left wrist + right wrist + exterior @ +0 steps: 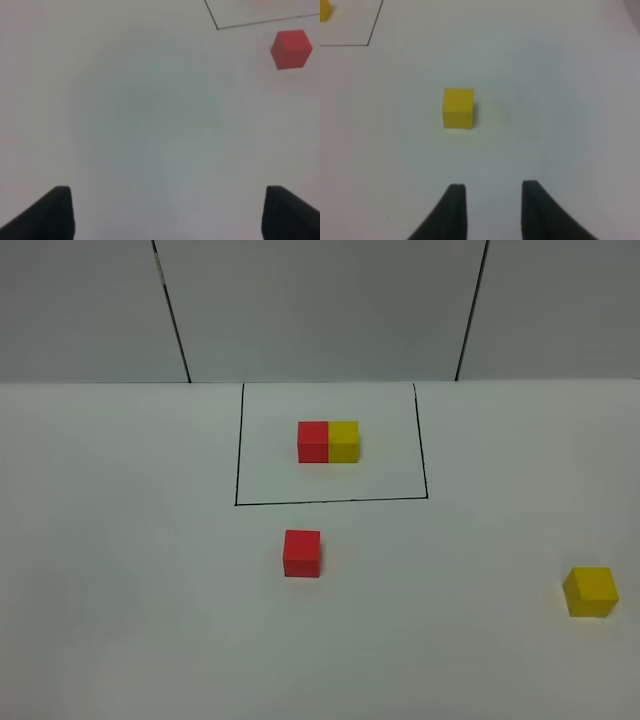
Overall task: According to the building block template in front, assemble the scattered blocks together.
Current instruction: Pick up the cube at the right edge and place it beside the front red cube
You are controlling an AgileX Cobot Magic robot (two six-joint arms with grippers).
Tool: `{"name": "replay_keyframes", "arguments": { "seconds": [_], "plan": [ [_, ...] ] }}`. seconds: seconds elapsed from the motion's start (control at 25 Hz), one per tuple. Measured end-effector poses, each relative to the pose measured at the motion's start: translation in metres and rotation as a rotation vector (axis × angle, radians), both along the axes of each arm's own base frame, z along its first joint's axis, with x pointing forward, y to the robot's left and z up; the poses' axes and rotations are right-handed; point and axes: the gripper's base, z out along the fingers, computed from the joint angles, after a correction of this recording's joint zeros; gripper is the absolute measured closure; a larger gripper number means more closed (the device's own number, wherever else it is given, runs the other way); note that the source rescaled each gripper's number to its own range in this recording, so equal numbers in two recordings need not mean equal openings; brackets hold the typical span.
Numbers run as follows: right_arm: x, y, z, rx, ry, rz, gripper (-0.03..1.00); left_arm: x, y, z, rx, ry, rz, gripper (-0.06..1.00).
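Note:
The template stands inside a black-outlined square [236, 460]: a red block [313, 441] touching a yellow block [344, 441] on its right. A loose red block [302, 553] sits in front of the square; it also shows in the left wrist view [291, 48]. A loose yellow block [590, 591] sits at the far right; it shows in the right wrist view [458, 108]. My left gripper [167, 210] is wide open and empty, well away from the red block. My right gripper [494, 200] is open by a narrower gap and empty, a short way from the yellow block. Neither gripper shows in the exterior high view.
The white table [120, 590] runs back to a grey panelled wall [320, 310]. A corner of the square's black line shows in the left wrist view [217, 28] and in the right wrist view [368, 44]. The yellow block lies near the table's right edge.

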Motion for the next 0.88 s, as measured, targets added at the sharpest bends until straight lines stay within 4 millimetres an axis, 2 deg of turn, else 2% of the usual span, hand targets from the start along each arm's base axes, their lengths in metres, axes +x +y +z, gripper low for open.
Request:
{"name": "replay_keyframes", "arguments": {
  "seconds": [0.88],
  "plan": [
    [0.0, 0.0, 0.0, 0.0, 0.0, 0.0, 0.97, -0.0035, 0.0008, -0.0003, -0.033, -0.018, 0.033, 0.21]
  ]
}}
